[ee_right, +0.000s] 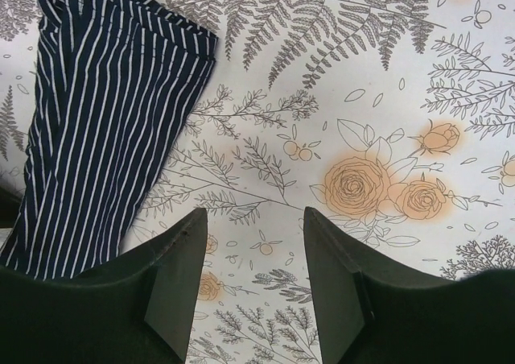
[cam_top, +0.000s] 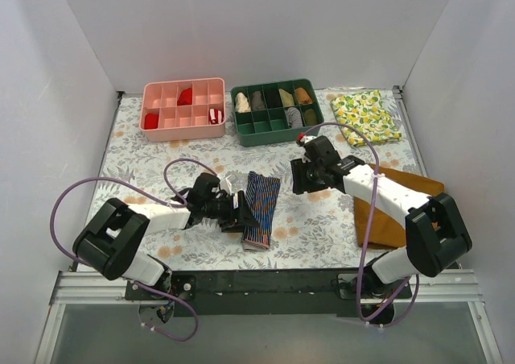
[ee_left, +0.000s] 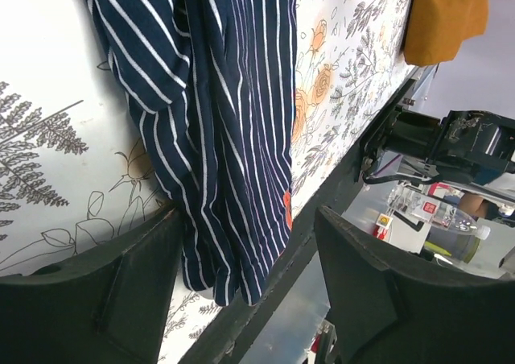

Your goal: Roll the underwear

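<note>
1. The underwear (cam_top: 261, 208), soft dark navy boxer shorts with thin stripes, is folded into a long, limp strip.
2. Its near end lies between the spread jaws of the left gripper (ee_left: 248, 215), unclamped; the long axis runs ahead of that gripper.
3. The right gripper (ee_right: 253, 213) is open over the flat floral-printed table covering (ee_right: 362, 98), with the strip just to its left.
4. The left arm is judged nearer for rolling.
</note>
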